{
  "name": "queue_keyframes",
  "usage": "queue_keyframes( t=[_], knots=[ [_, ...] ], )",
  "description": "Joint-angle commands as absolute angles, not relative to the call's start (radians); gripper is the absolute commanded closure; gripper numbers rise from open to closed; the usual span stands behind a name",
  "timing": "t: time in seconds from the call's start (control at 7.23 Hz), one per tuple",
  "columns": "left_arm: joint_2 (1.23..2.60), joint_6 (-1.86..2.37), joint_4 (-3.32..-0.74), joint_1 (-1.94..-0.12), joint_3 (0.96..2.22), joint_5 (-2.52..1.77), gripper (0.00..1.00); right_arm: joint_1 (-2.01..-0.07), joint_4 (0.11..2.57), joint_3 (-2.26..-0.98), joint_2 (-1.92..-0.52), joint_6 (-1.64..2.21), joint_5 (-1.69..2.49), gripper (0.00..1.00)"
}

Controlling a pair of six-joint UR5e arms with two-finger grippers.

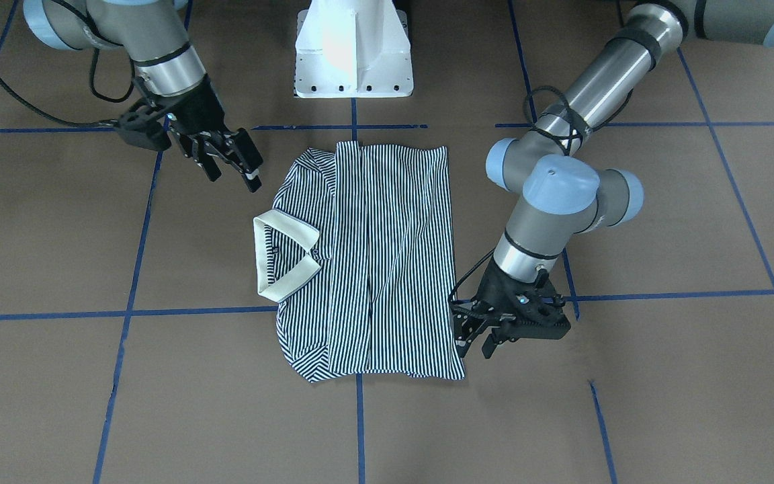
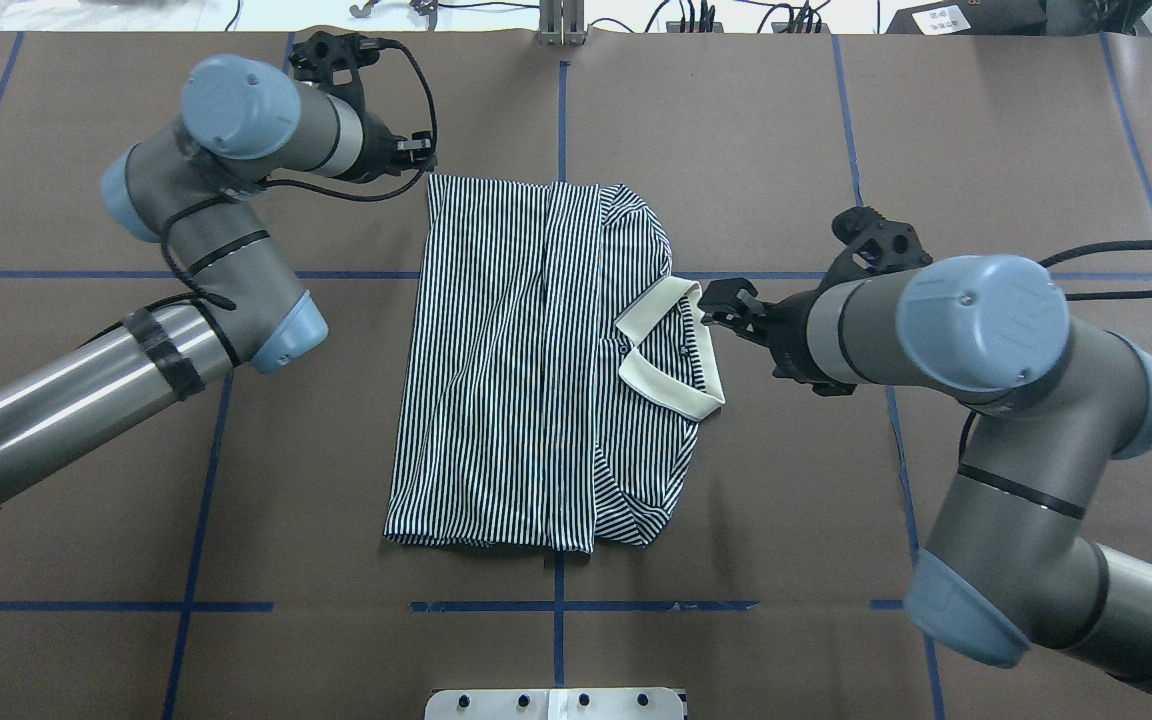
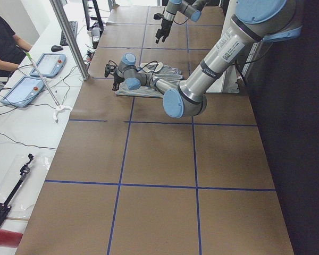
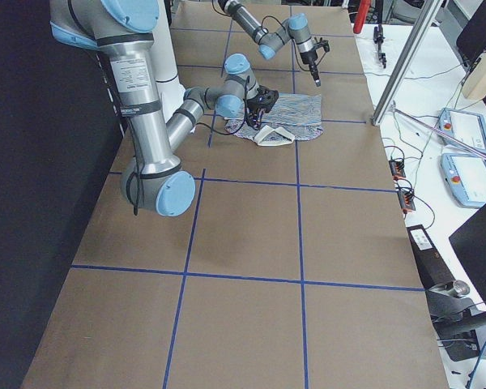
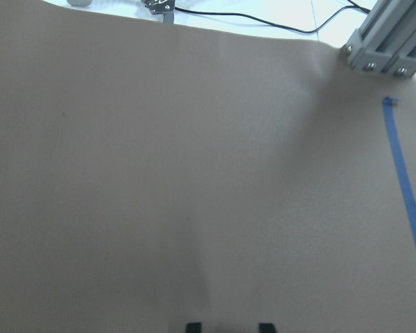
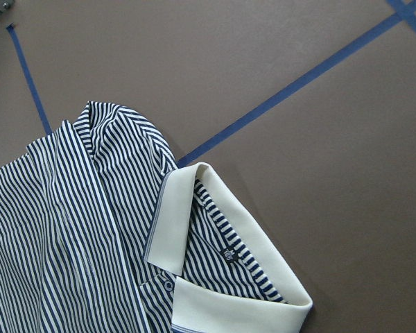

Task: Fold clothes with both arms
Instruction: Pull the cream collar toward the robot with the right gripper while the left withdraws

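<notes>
Two open, empty tools: left tool (image 1: 478,348) beside shirt (image 1: 387,269) hem corner, right tool (image 1: 232,178) near collar (image 1: 287,259) edge.

The striped polo shirt (image 2: 506,370) lay flat on the tabletop (image 2: 786,150), sleeves folded inward, cream collar (image 2: 671,350) toward the right gripper (image 1: 234,179); the left gripper (image 1: 474,348) hung beside its far hem corner.

The shirt (image 2: 506,400) has thin navy and white stripes and a cream collar (image 2: 666,390). The brown table (image 2: 786,150) has blue lines (image 2: 586,605).
</notes>
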State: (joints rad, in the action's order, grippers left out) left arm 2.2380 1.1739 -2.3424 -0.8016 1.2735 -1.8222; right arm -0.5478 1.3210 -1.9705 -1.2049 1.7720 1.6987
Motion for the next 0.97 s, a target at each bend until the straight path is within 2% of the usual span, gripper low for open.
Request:
queue_keyframes(
  t=[0.0,0.28,0.55,0.69,0.83],
  knots=[
    [2.067,1.175,-2.336,-0.808,1.512,-1.871,0.5,-0.531,1.387,-1.823,-1.047,1.653,1.701,0.0],
    [1.992,1.177,-2.333,-0.81,1.598,-1.888,0.5,-0.468,1.397,-1.773,-1.002,1.533,1.703,0.0],
    [1.979,1.183,-2.333,-0.81,1.617,-1.902,0.5,-0.387,1.484,-1.781,-0.971,1.349,1.691,0.0],
    [1.979,1.183,-2.333,-0.81,1.614,-1.902,0.5,-0.362,1.535,-1.779,-0.938,1.239,1.684,0.04],
    [1.979,1.186,-2.333,-0.808,1.612,-1.902,0.5,-0.341,1.572,-1.784,-0.933,1.195,1.681,0.17]
  ],
)
